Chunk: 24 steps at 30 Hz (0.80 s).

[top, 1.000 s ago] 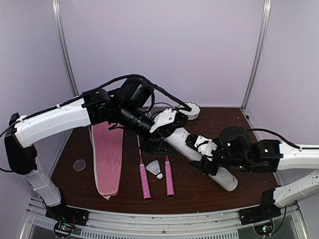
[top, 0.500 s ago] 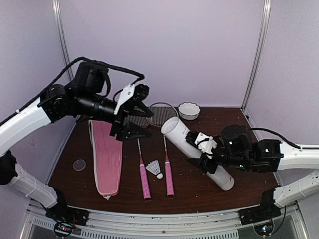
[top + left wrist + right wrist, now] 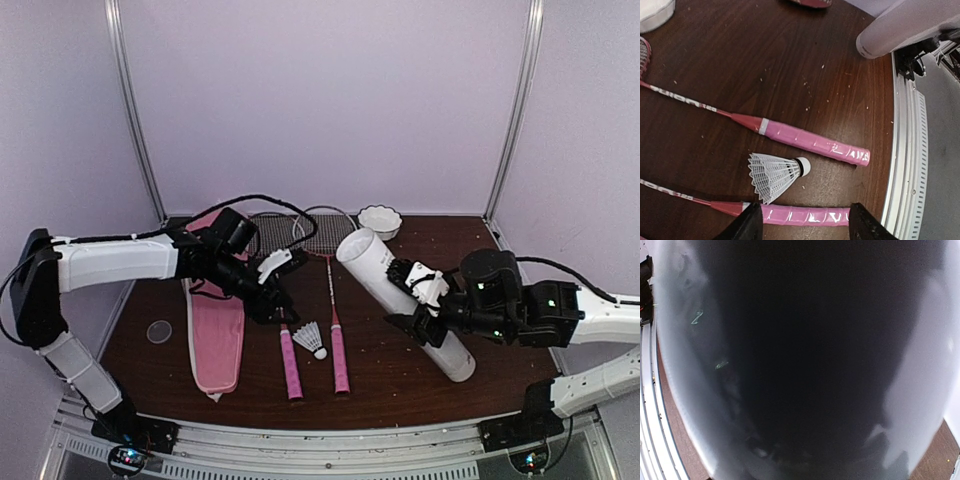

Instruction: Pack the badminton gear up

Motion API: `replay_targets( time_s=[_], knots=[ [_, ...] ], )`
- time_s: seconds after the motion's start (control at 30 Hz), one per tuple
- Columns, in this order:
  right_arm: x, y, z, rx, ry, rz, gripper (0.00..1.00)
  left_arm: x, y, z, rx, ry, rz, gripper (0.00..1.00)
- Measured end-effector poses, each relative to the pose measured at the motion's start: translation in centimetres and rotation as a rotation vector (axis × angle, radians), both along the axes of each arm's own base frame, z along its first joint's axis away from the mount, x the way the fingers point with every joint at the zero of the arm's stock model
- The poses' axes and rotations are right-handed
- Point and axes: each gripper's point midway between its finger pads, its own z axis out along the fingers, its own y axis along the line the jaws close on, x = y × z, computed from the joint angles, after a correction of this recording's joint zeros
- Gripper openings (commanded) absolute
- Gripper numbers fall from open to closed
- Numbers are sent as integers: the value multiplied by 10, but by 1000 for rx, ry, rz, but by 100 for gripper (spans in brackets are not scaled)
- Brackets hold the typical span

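Observation:
Two rackets lie side by side, pink handles toward the near edge, with one white shuttlecock between them. My left gripper hangs open low over the left racket's shaft. In the left wrist view its jaws straddle that pink handle from above, with the shuttlecock just beyond and the other handle farther off. My right gripper is shut on the long white tube, held tilted, open end up. The tube fills the right wrist view. The pink cover lies flat at the left.
A small white scalloped bowl stands at the back, to the right of the racket heads. A small clear round disc lies left of the cover. The metal rail of the table's near edge runs close to the handles.
My left arm left the tube's mouth, swung up and to the left, then came down low over the left racket. The tube's open end shifted slightly right and higher.

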Motion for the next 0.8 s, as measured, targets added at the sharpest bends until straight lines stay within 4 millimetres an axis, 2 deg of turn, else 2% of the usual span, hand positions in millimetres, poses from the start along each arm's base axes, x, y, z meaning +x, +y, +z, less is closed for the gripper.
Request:
replay_targets(
  time_s=[0.1,0.33,0.43,0.53,0.7,0.77,0.8],
  knots=[
    [-1,-3,-2,-4,9,-5,31,3,-9,-30,19,82,1,61],
    [-3,-7,-2,-1,16,-9,32,12,-24,-80,65,194,-9,58],
    [-4,-8,-4,-7,21,-10,32,16,-27,-97,89,221,-7,53],
    [-4,-9,-5,-10,25,-12,32,14,-26,-107,103,243,-7,43],
    [-4,-9,-6,-11,25,-12,31,11,-29,-105,82,255,-23,10],
    [-4,-9,-6,-12,26,-12,30,9,-29,-103,74,267,-25,1],
    [-4,-9,-8,-15,27,-12,30,8,-29,-101,69,264,-29,0]
  ],
)
